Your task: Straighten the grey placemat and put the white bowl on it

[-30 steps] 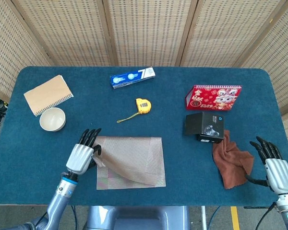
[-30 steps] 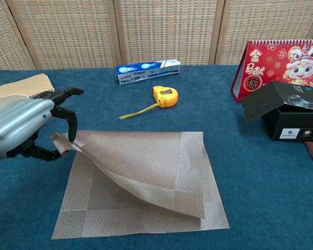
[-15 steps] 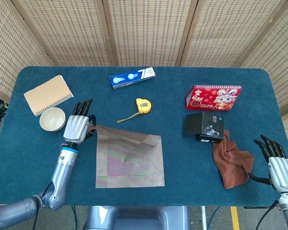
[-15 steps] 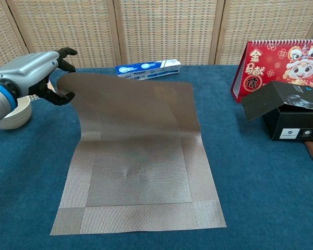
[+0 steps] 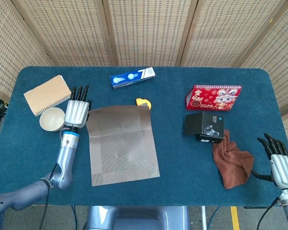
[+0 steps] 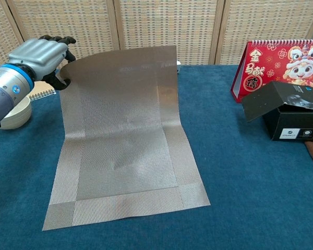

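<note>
The grey placemat point(image 5: 121, 143) point(image 6: 120, 140) is unfolded, its far edge lifted off the blue table while its near edge lies flat. My left hand point(image 5: 77, 111) point(image 6: 41, 56) pinches the mat's far left corner and holds it up. The white bowl point(image 5: 53, 119) point(image 6: 13, 113) stands on the table just left of that hand, beside the mat. My right hand point(image 5: 284, 167) hovers at the table's right front edge with fingers spread, holding nothing; the chest view does not show it.
A spiral notebook point(image 5: 47, 94) lies behind the bowl. A yellow tape measure point(image 5: 143, 101) peeks out behind the raised mat. A blue-white box point(image 5: 132, 77), a red calendar point(image 5: 213, 97), a black box point(image 5: 204, 126) and a brown cloth point(image 5: 233, 163) occupy the back and right.
My left hand has carried the mat's corner up and away toward the far side, unfolding the doubled-over flap so the mat spreads open. The right hand drifted slightly right.
</note>
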Controlling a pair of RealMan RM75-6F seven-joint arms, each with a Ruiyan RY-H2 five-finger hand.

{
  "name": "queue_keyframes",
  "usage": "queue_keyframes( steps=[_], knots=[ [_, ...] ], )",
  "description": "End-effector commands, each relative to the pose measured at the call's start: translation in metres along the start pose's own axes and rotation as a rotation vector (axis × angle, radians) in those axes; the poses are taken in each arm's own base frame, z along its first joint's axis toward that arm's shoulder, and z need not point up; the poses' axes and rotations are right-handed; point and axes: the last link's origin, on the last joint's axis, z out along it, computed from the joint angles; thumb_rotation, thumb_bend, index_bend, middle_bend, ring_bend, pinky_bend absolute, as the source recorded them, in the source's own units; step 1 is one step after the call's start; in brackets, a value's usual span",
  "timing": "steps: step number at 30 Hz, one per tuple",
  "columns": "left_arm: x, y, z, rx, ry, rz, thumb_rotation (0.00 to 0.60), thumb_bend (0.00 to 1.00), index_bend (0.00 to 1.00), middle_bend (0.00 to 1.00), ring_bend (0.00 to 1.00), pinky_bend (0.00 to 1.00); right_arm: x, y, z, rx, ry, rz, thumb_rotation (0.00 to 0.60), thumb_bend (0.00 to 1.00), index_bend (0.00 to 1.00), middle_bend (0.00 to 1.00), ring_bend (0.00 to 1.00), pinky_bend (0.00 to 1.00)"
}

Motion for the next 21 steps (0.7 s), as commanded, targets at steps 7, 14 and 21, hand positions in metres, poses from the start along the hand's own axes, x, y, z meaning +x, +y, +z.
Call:
queue_keyframes(
  steps=[7,14,21],
  knots=[
    [-0.017,0.009,0.016,0.03,-0.079,0.091,0.6,0.37,0.33,0.0,0.0,0.0,-0.001,0.001,0.001,-0.004,0.004,-0.011,0.6,0.07,0.14,0.0,0.0,0.0],
    [-0.015,-0.004,0.013,0.042,-0.069,0.065,0.6,0.08,0.0,0.0,0.0,0.0,-0.003,0.003,0.002,-0.013,-0.004,-0.018,0.6,0.07,0.14,0.0,0.0,0.0],
    [-0.003,-0.033,-0.014,0.009,-0.07,-0.063,0.6,0.09,0.05,0.0,0.0,0.0,-0.005,0.001,0.0,-0.006,-0.009,-0.029,0.6,0.07,0.14,0.0,0.0,0.0]
  ],
)
